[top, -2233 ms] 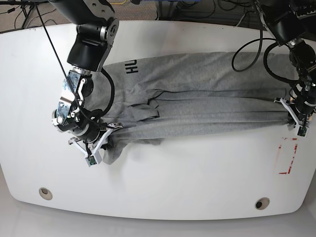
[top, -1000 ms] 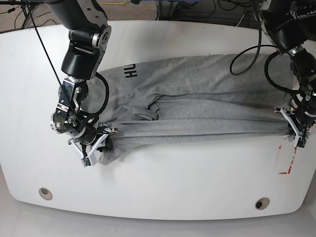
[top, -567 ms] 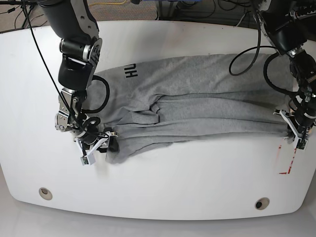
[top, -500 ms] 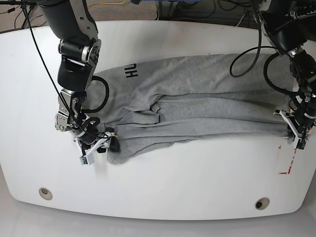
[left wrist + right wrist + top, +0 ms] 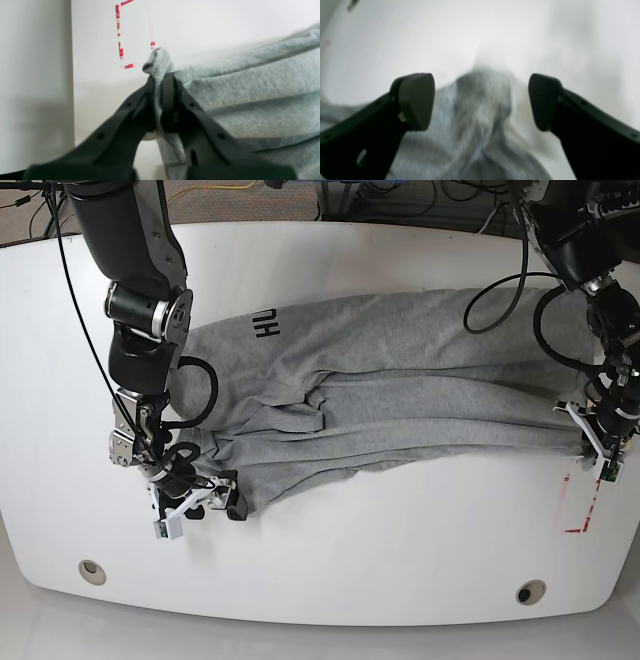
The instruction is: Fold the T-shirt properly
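The grey T-shirt (image 5: 400,395) lies stretched sideways across the white table (image 5: 380,550), folded lengthwise, with the black letters "HU" (image 5: 265,325) showing near its left end. In the base view my right gripper (image 5: 195,505) sits at the shirt's front left corner. The right wrist view shows that right gripper (image 5: 480,100) open, with blurred grey T-shirt (image 5: 480,120) lying loose beyond its fingertips. My left gripper (image 5: 600,442) is at the shirt's right end. The left wrist view shows my left gripper (image 5: 160,82) shut on a bunched edge of the T-shirt (image 5: 250,90).
A red tape square (image 5: 585,495) marks the table just in front of the left gripper and also appears as a red tape square (image 5: 133,35) in the left wrist view. Two round holes (image 5: 92,570) (image 5: 531,591) lie near the front edge. Cables (image 5: 500,280) loop over the shirt's back right.
The right gripper has opened and let go of the shirt's left corner, sliding forward and left. The released corner has settled on the table. The left gripper keeps its hold.
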`<state>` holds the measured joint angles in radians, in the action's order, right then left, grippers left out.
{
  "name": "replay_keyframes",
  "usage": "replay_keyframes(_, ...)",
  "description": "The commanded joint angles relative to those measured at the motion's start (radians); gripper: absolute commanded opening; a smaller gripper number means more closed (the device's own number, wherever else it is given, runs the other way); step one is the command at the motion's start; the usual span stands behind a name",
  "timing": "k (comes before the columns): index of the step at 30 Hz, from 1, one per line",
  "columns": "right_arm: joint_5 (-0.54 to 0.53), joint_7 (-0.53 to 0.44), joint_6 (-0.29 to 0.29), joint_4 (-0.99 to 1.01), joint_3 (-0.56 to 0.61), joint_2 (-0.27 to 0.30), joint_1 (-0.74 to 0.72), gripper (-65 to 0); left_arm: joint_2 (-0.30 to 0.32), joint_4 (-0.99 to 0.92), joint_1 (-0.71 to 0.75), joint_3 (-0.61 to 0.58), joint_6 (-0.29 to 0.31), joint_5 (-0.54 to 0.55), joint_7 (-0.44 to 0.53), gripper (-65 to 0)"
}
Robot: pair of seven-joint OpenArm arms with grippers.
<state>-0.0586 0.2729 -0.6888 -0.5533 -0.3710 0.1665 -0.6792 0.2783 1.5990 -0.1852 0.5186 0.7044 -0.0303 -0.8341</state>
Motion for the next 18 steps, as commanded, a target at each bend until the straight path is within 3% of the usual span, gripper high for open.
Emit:
replay_keyframes(1,-0.016,-0.056,-0.009,0.039,0.004,0.015,-0.052,-8.4,0.02,0.017,-0.02,0.002,-0.006,0.005,0.02,-65.0)
replay_keyframes(10,-0.017,-0.195,0.048,0.183,0.142,0.018,-0.086,-8.1,0.022,0.019,-0.02,0.002,-0.006,0.005,0.02,-65.0)
replay_keyframes(18,-0.019,-0.199,0.065,0.186,0.212,0.012,-0.086,-8.2,0.022,0.019,-0.02,0.002,-0.006,0.005,0.02,-65.0)
